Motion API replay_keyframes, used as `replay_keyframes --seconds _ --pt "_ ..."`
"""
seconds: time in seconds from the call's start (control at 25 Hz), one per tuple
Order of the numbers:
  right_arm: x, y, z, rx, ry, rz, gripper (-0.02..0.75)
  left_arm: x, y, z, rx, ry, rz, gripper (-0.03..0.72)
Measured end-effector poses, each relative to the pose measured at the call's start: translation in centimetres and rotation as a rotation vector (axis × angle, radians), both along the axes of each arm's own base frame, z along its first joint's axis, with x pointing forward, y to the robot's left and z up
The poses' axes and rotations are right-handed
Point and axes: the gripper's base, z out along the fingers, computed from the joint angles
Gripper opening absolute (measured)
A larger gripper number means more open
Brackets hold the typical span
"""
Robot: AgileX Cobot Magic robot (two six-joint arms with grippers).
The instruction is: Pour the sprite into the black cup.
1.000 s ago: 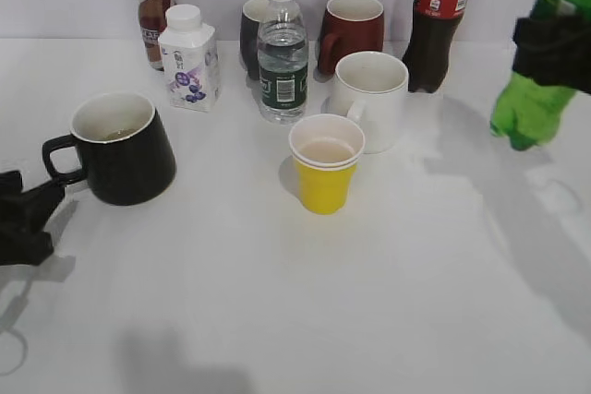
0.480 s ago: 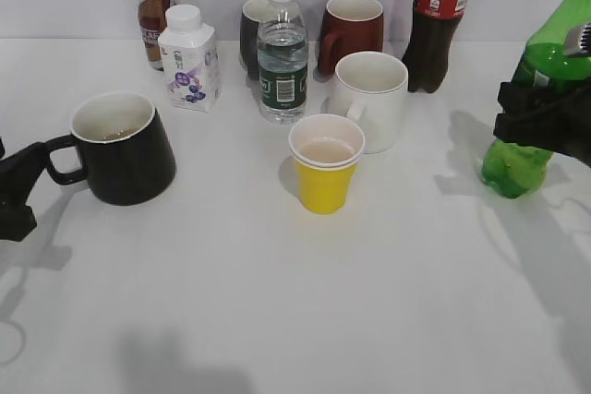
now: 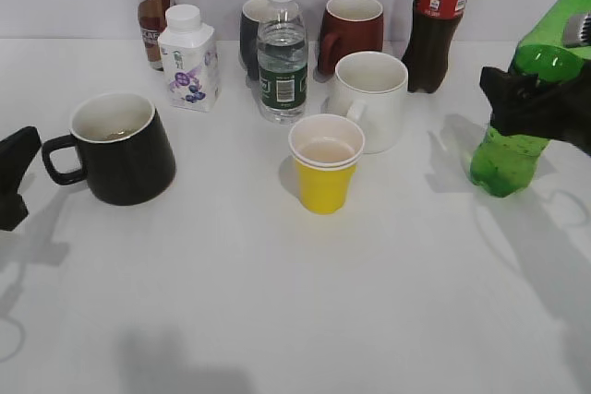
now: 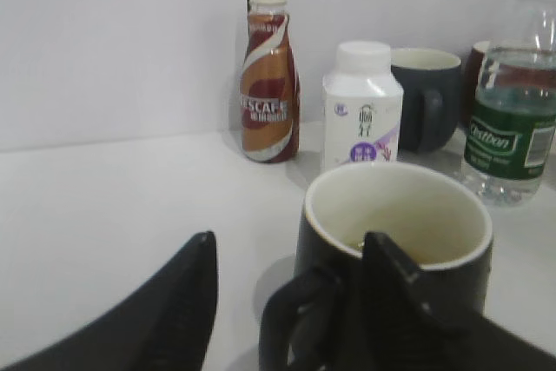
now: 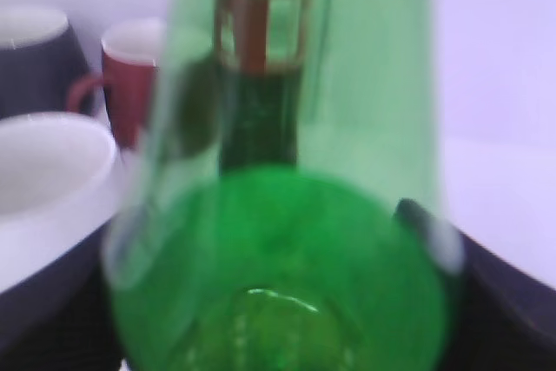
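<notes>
The sprite point(image 3: 506, 156), a tall translucent green bottle, is near upright at the far right, its base at or just above the table. My right gripper point(image 3: 528, 103) is open around its middle. The bottle fills the right wrist view point(image 5: 287, 267), with the gripper point(image 5: 278, 319) around it. The black cup point(image 3: 122, 149) stands at the left with its handle pointing left and a little liquid inside. My left gripper point(image 3: 13, 177) is open at the left edge, apart from the handle. In the left wrist view the cup point(image 4: 395, 241) has its handle in line between the open fingers point(image 4: 291, 275).
A yellow paper cup point(image 3: 325, 168) and a white mug point(image 3: 374, 99) stand in the middle. Behind them are a water bottle point(image 3: 282, 53), a dark grey mug point(image 3: 250, 34), a dark red mug point(image 3: 351, 29), a cola bottle point(image 3: 439, 29), a white drink bottle point(image 3: 189, 57) and a coffee bottle point(image 3: 152, 6).
My right gripper has brought the sprite down and a little left and turned it nearer to upright. My left gripper has drawn back left, away from the black cup's handle.
</notes>
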Motion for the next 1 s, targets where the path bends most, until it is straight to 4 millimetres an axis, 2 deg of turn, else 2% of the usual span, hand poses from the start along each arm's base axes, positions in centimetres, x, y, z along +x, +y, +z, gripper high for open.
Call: replay_keyframes --seconds 0.12,0.2,0.4,0.48,0.56,0.64,0.8,0.92,1.0 --pt "-0.3 -0.1 1.3 0.011 -0.048 0.000 0.649 -0.1 0.0 0.5 -0.012 -0.023 0.000 0.410" --pt "-0.6 -0.1 3.2 0.027 -0.116 0.002 0.649 -0.3 0.1 1.1 -0.052 -0.045 0.005 0.410" --pt "-1.9 -0.2 10.7 0.034 -0.199 0.029 0.649 -0.4 0.2 3.3 -0.073 -0.078 0.013 0.410" --pt "-3.0 -0.3 13.2 0.009 -0.181 0.044 0.649 0.0 0.3 4.2 -0.033 0.016 0.031 0.410" --pt "-4.7 -0.7 15.4 -0.014 -0.172 0.051 0.649 0.3 0.4 5.9 0.004 0.097 0.052 0.410" --pt "-6.3 -1.1 16.5 -0.021 -0.151 0.050 0.649 0.4 0.6 8.0 0.032 0.167 0.075 0.410" --pt "-11.3 -2.4 17.8 -0.035 -0.079 0.046 0.639 -0.8 1.1 12.3 0.041 0.201 0.108 0.410" --pt "-14.9 -3.3 17.4 -0.062 0.038 0.043 0.631 -3.6 1.8 14.8 0.019 0.238 0.129 0.410" --pt "-17.9 -4.0 17.1 -0.072 0.090 0.040 0.624 -5.8 2.3 15.7 0.020 0.273 0.139 0.410"
